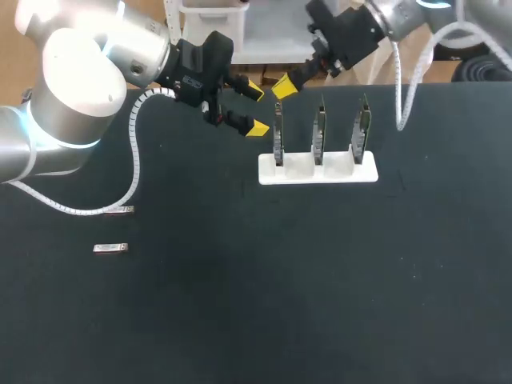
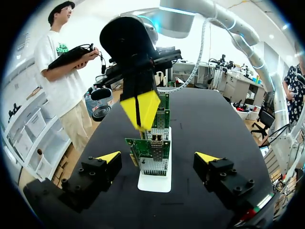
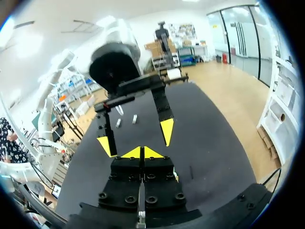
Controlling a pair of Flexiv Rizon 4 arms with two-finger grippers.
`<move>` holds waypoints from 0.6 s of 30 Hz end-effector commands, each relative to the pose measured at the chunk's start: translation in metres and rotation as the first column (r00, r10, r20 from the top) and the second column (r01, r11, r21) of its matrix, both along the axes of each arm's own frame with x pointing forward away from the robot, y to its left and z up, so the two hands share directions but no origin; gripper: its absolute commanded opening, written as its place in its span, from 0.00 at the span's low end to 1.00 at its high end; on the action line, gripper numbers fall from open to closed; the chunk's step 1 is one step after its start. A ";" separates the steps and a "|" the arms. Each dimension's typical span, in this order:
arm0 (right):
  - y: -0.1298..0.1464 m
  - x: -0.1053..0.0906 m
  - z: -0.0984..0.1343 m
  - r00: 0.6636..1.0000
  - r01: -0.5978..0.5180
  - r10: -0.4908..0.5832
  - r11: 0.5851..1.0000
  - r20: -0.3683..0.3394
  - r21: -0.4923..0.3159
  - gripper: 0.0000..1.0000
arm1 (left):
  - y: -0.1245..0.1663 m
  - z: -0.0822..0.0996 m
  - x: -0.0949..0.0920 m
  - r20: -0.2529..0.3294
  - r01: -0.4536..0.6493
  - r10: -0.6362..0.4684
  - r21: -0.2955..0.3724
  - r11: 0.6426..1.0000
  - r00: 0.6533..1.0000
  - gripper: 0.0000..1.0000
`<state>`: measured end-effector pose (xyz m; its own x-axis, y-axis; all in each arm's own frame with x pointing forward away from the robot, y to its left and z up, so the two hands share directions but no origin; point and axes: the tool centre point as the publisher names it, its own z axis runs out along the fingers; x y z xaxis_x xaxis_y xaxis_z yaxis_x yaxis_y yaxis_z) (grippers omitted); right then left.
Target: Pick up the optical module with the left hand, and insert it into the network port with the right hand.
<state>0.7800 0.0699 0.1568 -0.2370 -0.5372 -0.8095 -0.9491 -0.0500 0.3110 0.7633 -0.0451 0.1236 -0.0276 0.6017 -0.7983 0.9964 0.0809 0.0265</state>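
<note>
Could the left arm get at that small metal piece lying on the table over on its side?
Probably yes. The left gripper is open and empty, and the optical module lies flat on the bare table with nothing over it. The gripper sits up by the card stand, so it would have to swing back.

Left arm: silver-white round joints with a light blue ring.
Right arm: silver-grey tube.
Cable: white spiral wrap, loose along the left arm.
Left gripper: black body, yellow tips.
Right gripper: black, yellow tips.
Fingers: black blocks with round screws.
</note>
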 end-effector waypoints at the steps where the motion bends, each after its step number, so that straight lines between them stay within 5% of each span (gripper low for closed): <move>1: -0.018 -0.005 0.005 1.000 0.026 -0.026 0.997 0.007 0.078 0.00 | 0.000 0.000 0.001 0.000 0.001 -0.001 0.001 1.000 1.000 1.00; 18: -0.065 -0.001 0.028 0.995 0.045 -0.050 0.997 0.087 0.057 0.00 | 0.000 0.000 0.001 0.000 0.001 -0.001 0.001 1.000 1.000 1.00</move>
